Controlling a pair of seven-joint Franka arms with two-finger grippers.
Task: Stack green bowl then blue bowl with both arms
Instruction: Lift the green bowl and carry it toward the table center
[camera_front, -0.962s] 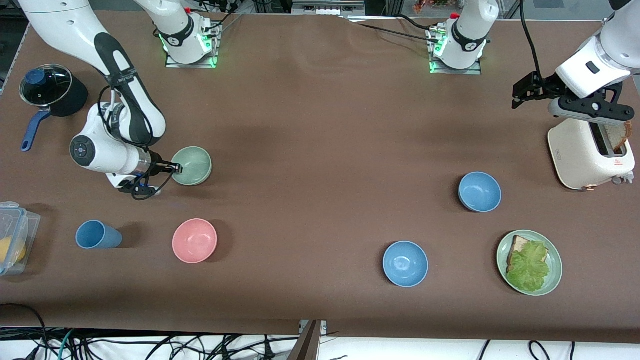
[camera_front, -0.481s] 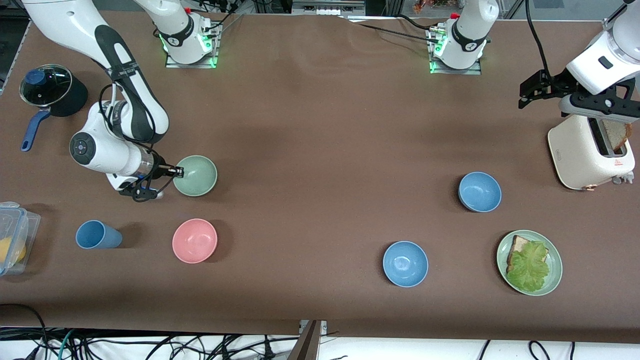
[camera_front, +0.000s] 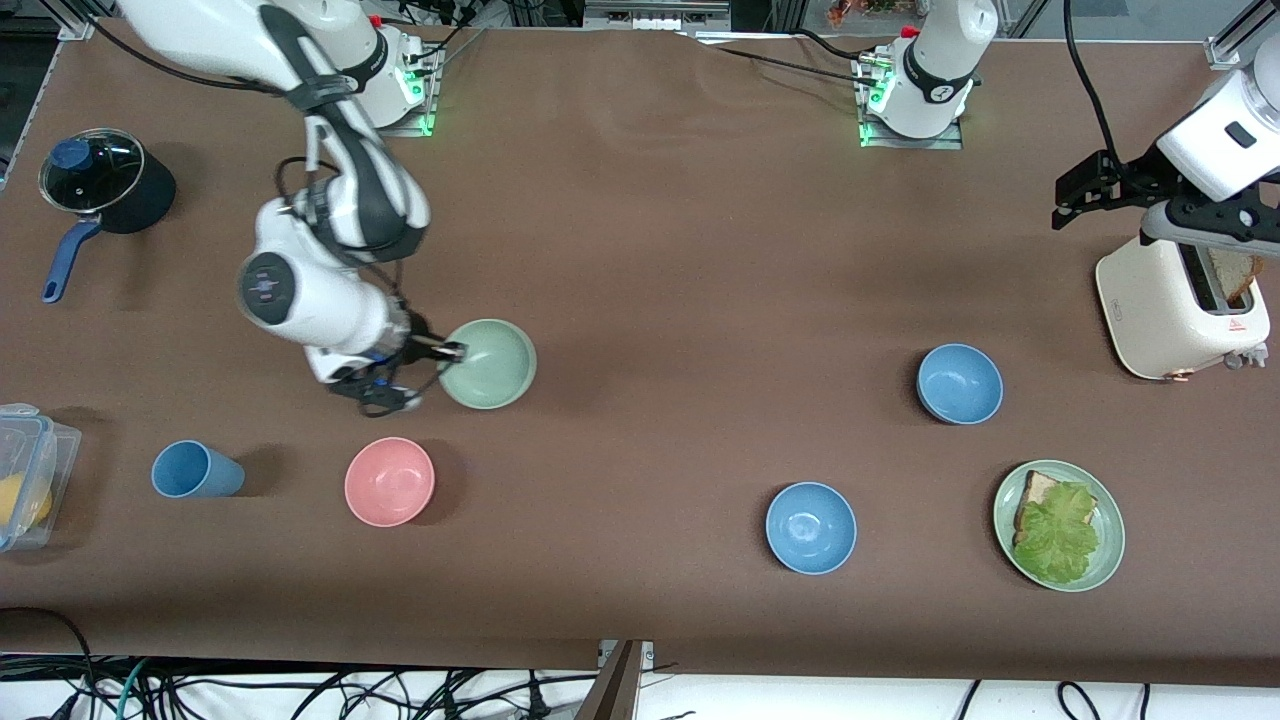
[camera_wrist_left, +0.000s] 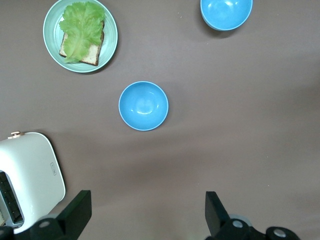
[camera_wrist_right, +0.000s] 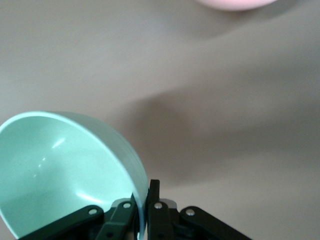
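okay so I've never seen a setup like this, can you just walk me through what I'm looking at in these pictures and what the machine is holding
These are two white robot arms at a brown table. One picture looks down from a high camera facing them; the other two come from cameras on each arm's wrist. The right gripper is shut on the rim of the green bowl, carrying it above the table. The left gripper is open and empty, over the table beside the toaster. On the table lie two blue bowls, a pink bowl, a blue cup, a pot and a plate with lettuce on bread.

Toaster (camera_front: 1170, 310) at left arm's end; plate (camera_front: 1108, 560) nearer camera; pot (camera_front: 110, 185) at right arm's end.
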